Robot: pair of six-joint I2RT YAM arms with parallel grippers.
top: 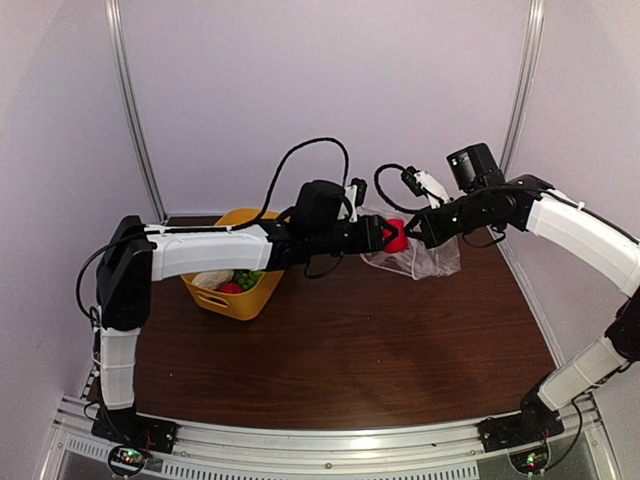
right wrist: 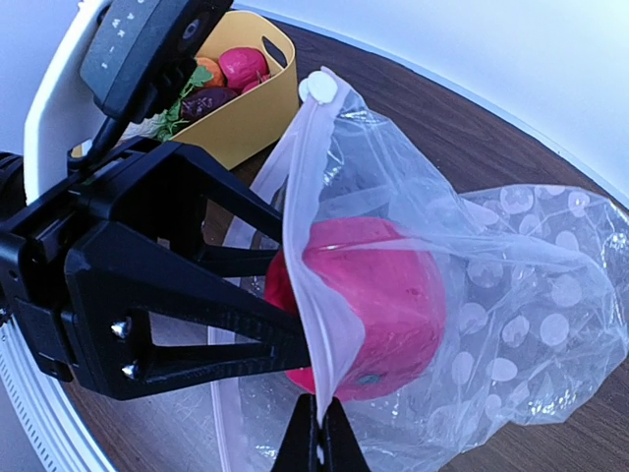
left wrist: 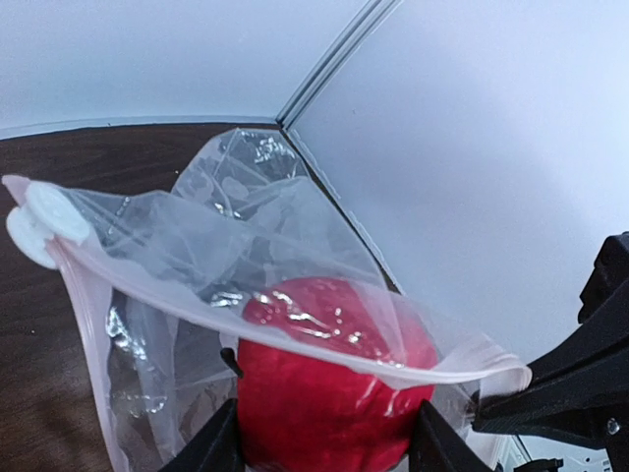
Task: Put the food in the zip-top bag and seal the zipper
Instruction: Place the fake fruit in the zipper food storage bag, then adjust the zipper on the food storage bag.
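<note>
My left gripper [top: 392,236] is shut on a red toy fruit [left wrist: 329,388] and holds it in the open mouth of the clear zip-top bag [top: 425,258], about halfway past the rim. The fruit also shows in the right wrist view [right wrist: 369,315]. My right gripper [right wrist: 317,433] is shut on the bag's zipper edge [right wrist: 307,226] and holds the mouth up, near the far right of the table [top: 420,232]. A white slider tab [right wrist: 318,88] sits at the zipper's end. More toy food [top: 236,281] lies in the yellow tub [top: 238,300].
The yellow tub stands left of the bag, under my left arm [top: 205,250]. White walls and metal posts [top: 135,110] close off the back and sides. Dark wooden table [top: 350,350] stretches toward the near rail.
</note>
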